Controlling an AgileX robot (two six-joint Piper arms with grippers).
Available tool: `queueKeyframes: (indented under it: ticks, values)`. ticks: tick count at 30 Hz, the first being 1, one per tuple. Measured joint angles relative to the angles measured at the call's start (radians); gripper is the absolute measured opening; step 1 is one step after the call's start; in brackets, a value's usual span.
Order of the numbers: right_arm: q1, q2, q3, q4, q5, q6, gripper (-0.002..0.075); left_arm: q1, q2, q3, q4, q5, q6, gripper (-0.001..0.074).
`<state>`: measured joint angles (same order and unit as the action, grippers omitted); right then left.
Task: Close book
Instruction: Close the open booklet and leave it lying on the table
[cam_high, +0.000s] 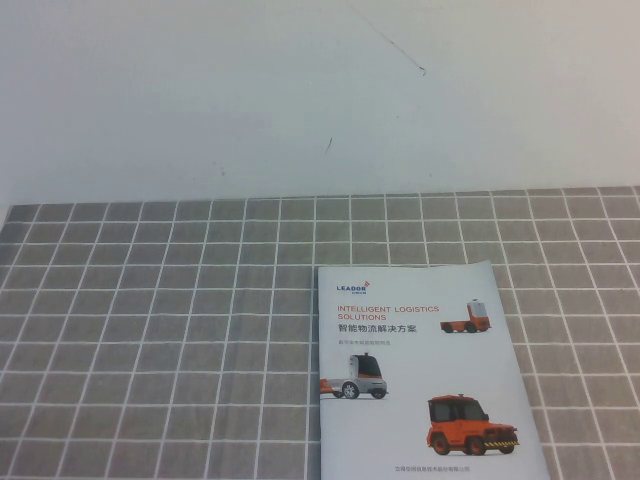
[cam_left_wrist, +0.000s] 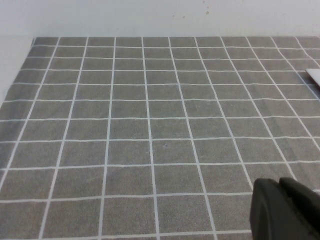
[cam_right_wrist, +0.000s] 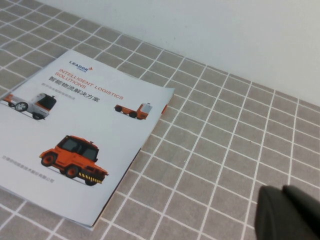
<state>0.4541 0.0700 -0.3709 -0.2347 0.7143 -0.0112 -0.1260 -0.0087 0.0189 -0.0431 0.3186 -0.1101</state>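
Book (cam_high: 425, 370) lies flat and closed on the checked cloth (cam_high: 150, 330), front cover up: red title, three vehicles printed on it. In the high view it sits right of centre at the near edge of the cloth, its lower end cut off by the frame. A white surface (cam_high: 300, 90) lies beyond the cloth.

My left gripper (cam_left_wrist: 286, 210): only a dark part shows in the left wrist view, over bare cloth, well apart from the book, whose corner just peeks in at the picture's edge. Released or clenched: cannot tell.

My right gripper (cam_right_wrist: 289, 214): again only a dark part shows, over the cloth, apart from the book and not touching it. State: cannot tell
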Motion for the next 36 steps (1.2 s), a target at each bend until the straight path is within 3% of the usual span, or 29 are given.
queueKeyframes:
  ticks: [23,30,36]
  values:
    - [-0.011,0.0,0.002,0.0,-0.005,0.0,-0.0003,0.0,0.0,-0.002,0.002,0.003,-0.006,-0.0004]
    - [-0.234,-0.021,0.037,0.062,-0.047,0.0,-0.0003,0.0,-0.001,-0.002,0.002,0.004,-0.01,-0.0004]
    - [-0.419,-0.046,0.182,0.1,-0.169,-0.008,-0.0003,0.0,-0.001,-0.002,0.002,0.004,-0.01,-0.0004]
